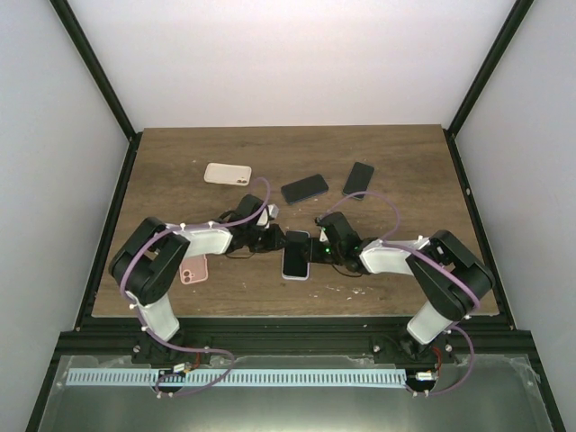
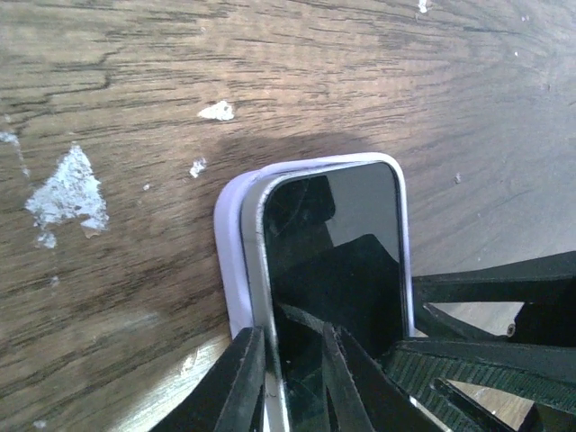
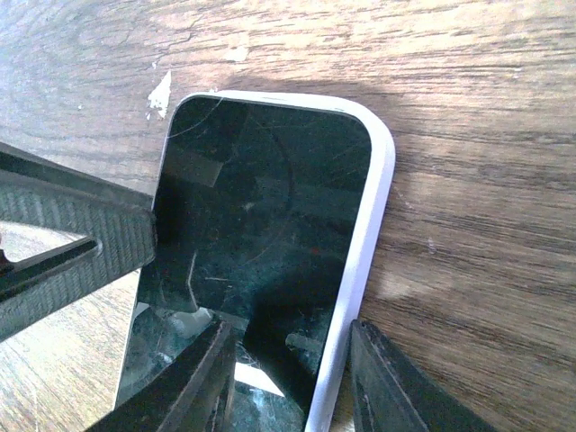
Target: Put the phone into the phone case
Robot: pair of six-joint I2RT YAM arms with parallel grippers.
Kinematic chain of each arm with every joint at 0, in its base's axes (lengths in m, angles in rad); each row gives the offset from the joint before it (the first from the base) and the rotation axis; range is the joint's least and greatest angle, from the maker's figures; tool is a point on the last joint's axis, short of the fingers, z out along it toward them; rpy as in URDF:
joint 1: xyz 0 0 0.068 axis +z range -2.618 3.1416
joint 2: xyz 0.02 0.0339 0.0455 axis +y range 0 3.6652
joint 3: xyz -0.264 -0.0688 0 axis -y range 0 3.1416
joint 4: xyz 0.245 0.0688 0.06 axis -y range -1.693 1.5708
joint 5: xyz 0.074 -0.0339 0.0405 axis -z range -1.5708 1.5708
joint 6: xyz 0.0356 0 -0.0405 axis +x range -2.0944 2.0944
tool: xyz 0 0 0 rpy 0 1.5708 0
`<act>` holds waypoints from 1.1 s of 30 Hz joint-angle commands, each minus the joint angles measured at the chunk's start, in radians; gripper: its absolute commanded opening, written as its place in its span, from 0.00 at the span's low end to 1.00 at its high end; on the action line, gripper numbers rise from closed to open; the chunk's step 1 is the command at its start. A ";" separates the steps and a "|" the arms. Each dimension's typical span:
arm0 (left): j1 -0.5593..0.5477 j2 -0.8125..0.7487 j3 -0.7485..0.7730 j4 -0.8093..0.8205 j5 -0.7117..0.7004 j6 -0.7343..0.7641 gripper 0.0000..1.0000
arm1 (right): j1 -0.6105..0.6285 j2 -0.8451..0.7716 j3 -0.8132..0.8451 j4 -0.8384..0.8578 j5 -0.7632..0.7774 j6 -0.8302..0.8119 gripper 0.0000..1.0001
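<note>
Centrally, toward the near edge of the table (image 1: 396,153), the phone (image 1: 297,255) is shown lying flat in the phone case (image 2: 232,261), its long axis running from near edge to far edge. The left arm (image 1: 202,238) and right arm (image 1: 396,256) are folded low and inward, and are judged equally near. The left gripper (image 2: 290,340) is set part open astride the phone's left long edge, which appears not fully seated in the case. The right gripper (image 3: 290,331) is likewise part open astride the right long edge. Nothing is seen clamped. Closing of the right gripper is judged the coming move.
</note>
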 commanded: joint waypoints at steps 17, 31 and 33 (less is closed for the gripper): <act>-0.010 -0.102 -0.112 -0.047 0.052 0.001 0.27 | 0.007 -0.059 -0.058 -0.032 -0.047 0.165 0.45; -0.001 -0.102 -0.159 -0.046 0.051 0.021 0.08 | 0.007 0.006 -0.062 0.232 -0.233 0.300 0.45; 0.011 -0.113 -0.177 -0.045 0.052 0.019 0.07 | 0.007 0.006 -0.063 0.286 -0.269 0.324 0.46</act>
